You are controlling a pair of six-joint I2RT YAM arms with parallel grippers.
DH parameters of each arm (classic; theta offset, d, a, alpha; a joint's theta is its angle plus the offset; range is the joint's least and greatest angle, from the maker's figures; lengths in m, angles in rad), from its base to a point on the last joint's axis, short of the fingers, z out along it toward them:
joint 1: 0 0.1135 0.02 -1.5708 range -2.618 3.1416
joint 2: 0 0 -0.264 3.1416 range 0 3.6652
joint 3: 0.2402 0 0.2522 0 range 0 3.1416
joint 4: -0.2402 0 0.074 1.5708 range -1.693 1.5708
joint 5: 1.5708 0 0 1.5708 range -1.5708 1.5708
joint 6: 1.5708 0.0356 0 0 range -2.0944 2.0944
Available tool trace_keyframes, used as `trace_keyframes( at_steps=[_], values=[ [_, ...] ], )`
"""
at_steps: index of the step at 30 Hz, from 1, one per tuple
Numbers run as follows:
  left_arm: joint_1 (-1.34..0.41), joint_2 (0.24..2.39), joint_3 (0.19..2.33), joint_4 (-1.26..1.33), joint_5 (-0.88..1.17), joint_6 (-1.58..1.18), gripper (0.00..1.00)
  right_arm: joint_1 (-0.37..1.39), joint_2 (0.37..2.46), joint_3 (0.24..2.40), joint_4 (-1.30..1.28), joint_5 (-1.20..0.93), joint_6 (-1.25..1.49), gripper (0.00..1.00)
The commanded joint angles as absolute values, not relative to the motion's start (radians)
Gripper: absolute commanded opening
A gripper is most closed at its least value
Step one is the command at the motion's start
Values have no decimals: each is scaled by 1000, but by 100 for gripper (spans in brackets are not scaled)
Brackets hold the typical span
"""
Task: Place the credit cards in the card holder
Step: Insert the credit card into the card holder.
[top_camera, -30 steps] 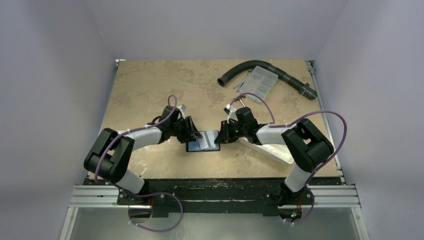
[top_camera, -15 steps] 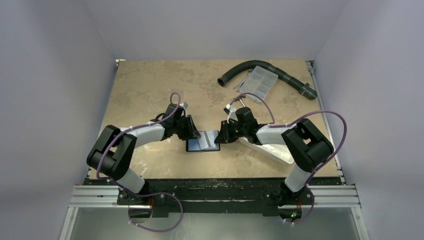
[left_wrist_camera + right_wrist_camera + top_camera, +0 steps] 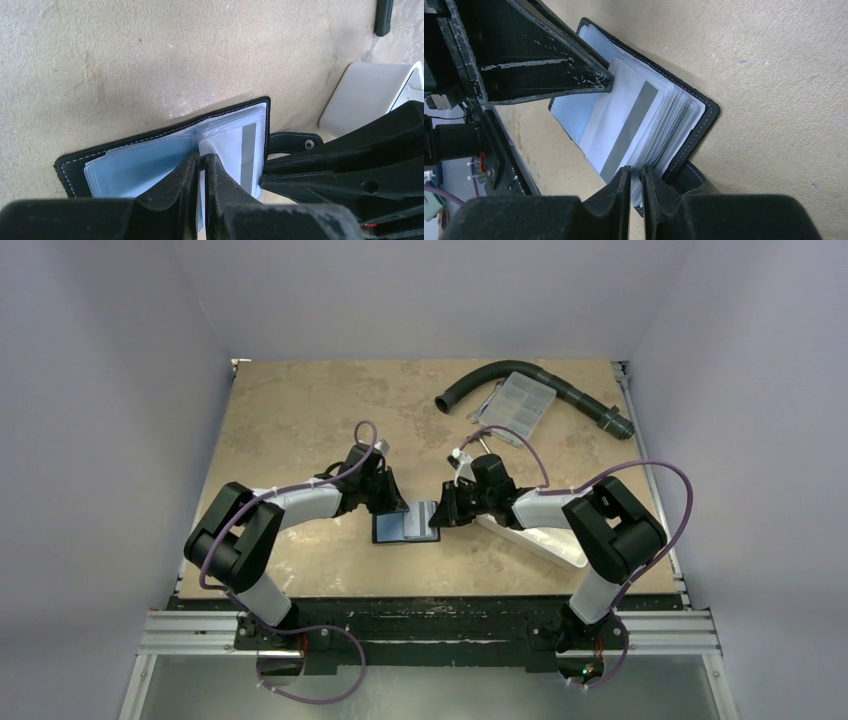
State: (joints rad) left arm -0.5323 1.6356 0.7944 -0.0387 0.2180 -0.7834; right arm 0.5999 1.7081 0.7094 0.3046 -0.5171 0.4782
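The black card holder [image 3: 386, 532] lies open on the table between my two arms, pale blue sleeves up [image 3: 140, 160]. A white credit card [image 3: 235, 150] with a grey stripe rests on its right half [image 3: 624, 117]. My left gripper [image 3: 201, 162] has its fingers almost together, with the card's near edge between them. My right gripper [image 3: 635, 172] is shut on the outer edge of the stacked clear sleeves, beside the snap strap [image 3: 295, 142]. From above, the left gripper [image 3: 398, 510] and right gripper [image 3: 440, 516] meet over the holder.
A white rectangular tray [image 3: 545, 545] lies under the right forearm, right of the holder. At the back right sit a clear compartment box [image 3: 517, 403] and a curved black hose [image 3: 470, 383]. Bare tan tabletop lies left of and behind the holder.
The left gripper has closed from half open to nearly shut on the card's edge. The left arm shifted right, toward the holder. The right arm held still.
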Motion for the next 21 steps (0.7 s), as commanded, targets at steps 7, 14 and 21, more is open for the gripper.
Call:
trace_keyframes(
  at_steps=[7, 14, 21],
  values=[
    [-572, 1546, 739, -59, 194, -815, 19, 613, 1726, 728, 304, -489, 457, 19],
    [-572, 1507, 695, -56, 215, -818, 32, 614, 1733, 729, 311, -494, 457, 19],
    [-610, 1560, 698, 40, 268, -863, 16, 622, 1731, 730, 314, -494, 464, 18]
  ],
)
